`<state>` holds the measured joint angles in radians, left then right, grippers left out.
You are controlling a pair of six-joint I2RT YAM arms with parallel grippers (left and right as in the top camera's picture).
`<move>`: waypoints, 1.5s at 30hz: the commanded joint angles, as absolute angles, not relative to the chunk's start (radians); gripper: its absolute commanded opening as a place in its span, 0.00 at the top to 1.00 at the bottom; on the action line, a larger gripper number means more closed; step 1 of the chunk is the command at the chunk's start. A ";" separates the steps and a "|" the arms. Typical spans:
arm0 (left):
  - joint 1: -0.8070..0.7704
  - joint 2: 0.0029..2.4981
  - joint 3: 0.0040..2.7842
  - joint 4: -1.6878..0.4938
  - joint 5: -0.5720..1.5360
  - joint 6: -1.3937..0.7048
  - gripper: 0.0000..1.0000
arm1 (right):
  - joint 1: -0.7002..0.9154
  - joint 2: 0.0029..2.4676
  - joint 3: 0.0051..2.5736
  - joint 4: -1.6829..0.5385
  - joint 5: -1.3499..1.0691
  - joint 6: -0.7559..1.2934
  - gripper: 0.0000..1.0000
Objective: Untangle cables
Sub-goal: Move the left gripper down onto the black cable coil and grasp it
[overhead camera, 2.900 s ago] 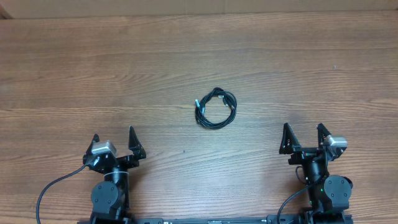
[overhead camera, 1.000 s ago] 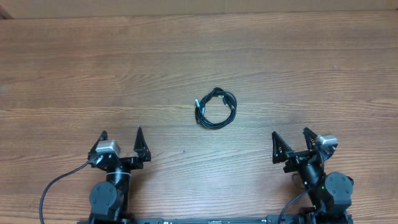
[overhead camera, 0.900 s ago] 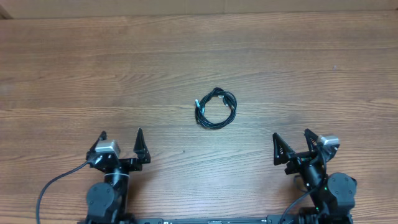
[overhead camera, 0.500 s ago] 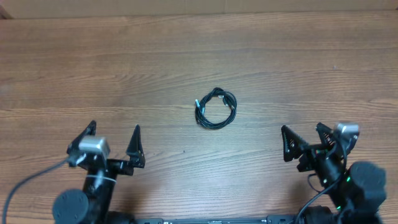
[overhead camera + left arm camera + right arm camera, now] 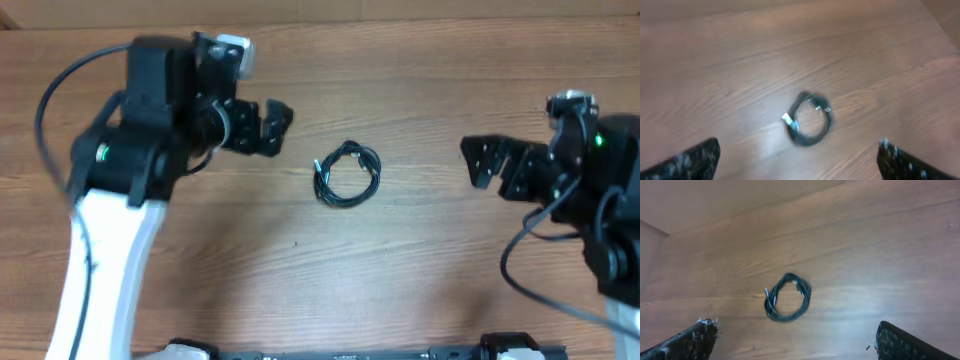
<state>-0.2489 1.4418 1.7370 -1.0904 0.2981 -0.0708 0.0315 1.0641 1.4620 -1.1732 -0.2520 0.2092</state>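
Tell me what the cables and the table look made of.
The cables: thin black cord, likely rubber or plastic jacket, matte, coiled limply; a silvery tip suggests a metal plug. The table: brown grain with slight sheen, wood or laminate.

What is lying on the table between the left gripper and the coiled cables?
Nothing. In the overhead view only bare wooden table separates the open left gripper from the cables, which are bunched in one small coil.

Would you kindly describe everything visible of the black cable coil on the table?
The cable coil is thin, black, flexible cord wound into one small, round loop, with a silvery plug tip at its left edge. It lies flat near the middle of the wooden table, touched by nothing else.
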 commanded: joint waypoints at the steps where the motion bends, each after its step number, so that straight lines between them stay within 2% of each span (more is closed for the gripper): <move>1: -0.351 1.707 1.848 -1.061 0.386 -0.049 0.00 | 0.026 1.136 1.500 -1.168 -0.273 0.209 0.00; 4: -0.386 1.813 1.848 -1.028 0.460 0.017 0.00 | 0.026 1.158 1.500 -1.173 -0.279 0.208 0.00; 6: -0.411 1.871 1.848 -0.990 0.469 0.056 0.09 | 0.026 1.168 1.500 -1.173 -0.279 0.208 0.00; 8: -0.435 1.927 1.848 -0.957 0.445 0.057 0.23 | 0.026 1.176 1.499 -1.173 -0.279 0.208 0.00; 12: -0.444 2.019 1.848 -0.926 0.437 0.038 0.45 | 0.026 1.182 1.499 -1.178 -0.283 0.208 0.00; 19: -0.470 2.169 1.848 -0.931 0.336 0.003 0.67 | 0.026 1.182 1.499 -1.187 -0.282 0.208 0.00; 27: -0.491 2.252 1.847 -0.906 0.289 -0.038 0.69 | 0.026 1.182 1.499 -1.200 -0.282 0.208 0.00; 30: -0.506 2.286 1.847 -0.888 0.210 -0.088 0.71 | 0.026 1.182 1.499 -1.205 -0.282 0.208 0.00; 35: -0.519 2.324 1.847 -0.844 0.206 -0.118 0.78 | 0.026 1.182 1.499 -1.206 -0.282 0.208 0.01; 39: -0.529 2.328 1.849 -0.815 0.175 -0.146 0.79 | 0.026 1.182 1.499 -1.206 -0.282 0.208 0.01; 45: -0.524 2.309 1.995 -0.991 0.141 -0.146 0.80 | 0.026 1.194 1.499 -1.192 -0.283 0.208 0.01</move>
<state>-0.5240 2.3177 1.8900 -0.9413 0.1879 -0.1299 0.0315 1.1839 1.4849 -1.2007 -0.2810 0.2089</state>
